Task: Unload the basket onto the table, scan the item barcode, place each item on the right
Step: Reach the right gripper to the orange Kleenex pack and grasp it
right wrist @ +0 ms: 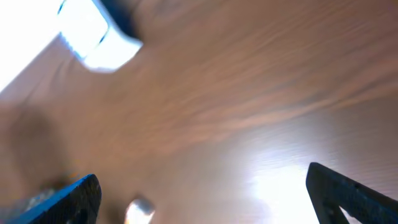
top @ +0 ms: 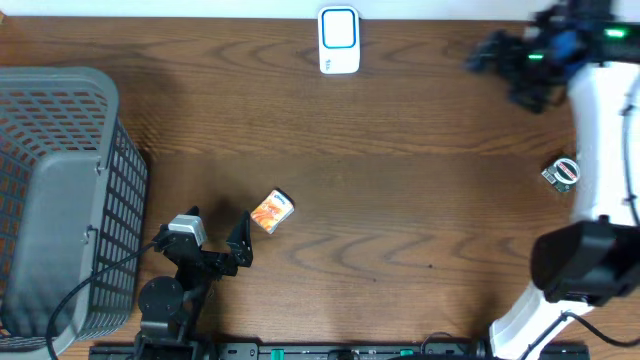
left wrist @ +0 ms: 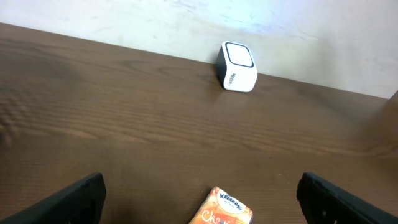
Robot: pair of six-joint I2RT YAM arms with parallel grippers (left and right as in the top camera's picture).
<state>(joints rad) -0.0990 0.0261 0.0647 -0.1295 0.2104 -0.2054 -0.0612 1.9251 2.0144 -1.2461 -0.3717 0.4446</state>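
The tissue pack (top: 271, 211) is found on the counter (top: 400, 200) just ahead of the left claw (top: 216, 230), which is spread empty like the right claw (right wrist: 211, 199). It is judged light and squashy, best pinched gently across its narrow sides.

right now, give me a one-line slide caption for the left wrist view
Open left pincer framing an orange Kleenex pack, white scanner at the far edge of the table.
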